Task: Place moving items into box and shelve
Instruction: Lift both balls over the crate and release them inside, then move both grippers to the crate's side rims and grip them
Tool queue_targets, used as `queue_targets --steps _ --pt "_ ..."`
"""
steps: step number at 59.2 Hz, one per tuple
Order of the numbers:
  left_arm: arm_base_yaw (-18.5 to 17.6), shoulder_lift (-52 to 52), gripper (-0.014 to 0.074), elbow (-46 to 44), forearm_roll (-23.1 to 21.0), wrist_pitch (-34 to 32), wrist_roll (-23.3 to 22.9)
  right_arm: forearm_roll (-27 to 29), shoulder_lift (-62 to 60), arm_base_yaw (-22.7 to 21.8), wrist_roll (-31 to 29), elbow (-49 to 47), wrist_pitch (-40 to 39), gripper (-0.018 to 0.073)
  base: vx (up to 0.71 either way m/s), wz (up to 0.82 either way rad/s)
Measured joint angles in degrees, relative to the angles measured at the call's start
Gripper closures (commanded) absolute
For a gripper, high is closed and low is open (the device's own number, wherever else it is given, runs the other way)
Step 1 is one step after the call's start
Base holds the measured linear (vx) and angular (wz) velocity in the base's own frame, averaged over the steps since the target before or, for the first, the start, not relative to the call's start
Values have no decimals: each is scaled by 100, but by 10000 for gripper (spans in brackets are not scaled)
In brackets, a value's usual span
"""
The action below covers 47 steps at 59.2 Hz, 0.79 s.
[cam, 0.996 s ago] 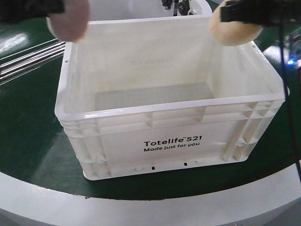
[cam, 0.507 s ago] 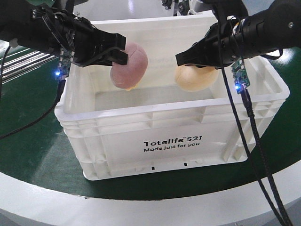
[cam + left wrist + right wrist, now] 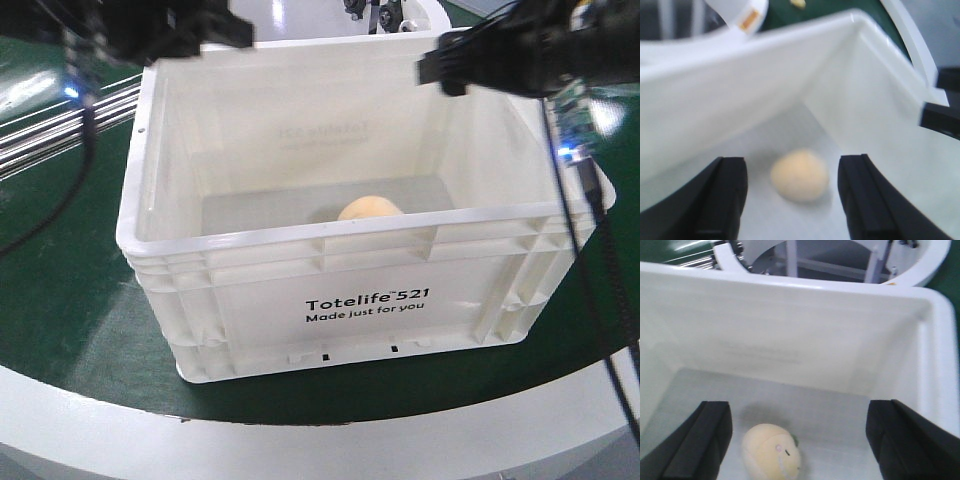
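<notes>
Front-facing view has the box (image 3: 250, 300) sitting on the green tabletop (image 3: 60, 300), with one pale yellow bun (image 3: 370, 208) resting on its floor, close to the near wall. Above it the left pincer (image 3: 792, 164) hangs spread wide and holds nothing; the right pincer (image 3: 800, 410) is likewise wide apart and empty. So at least one item is in. I can't tell if another hides behind the near wall. Shelving the box looks wholly undone.

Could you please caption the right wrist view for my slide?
Right gripper, jaws open, above the white box with a pale yellow bun on its floor.
</notes>
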Motion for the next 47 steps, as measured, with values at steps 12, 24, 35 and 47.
queue_targets --steps 12,24,35,47 --pt "84 -379 94 -33 1736 220 -1362 -497 -114 -827 155 0 791 -17 0 0" --pt "84 -379 94 600 2241 308 -2186 -289 422 -1081 -197 0 1063 -17 0 0" --pt "84 -361 94 1218 1955 343 -2307 -81 931 -1081 -396 0 1093 -13 0 0" --pt "84 -326 94 1238 1822 377 -2247 -81 1089 -1081 -459 -24 995 13 0 0"
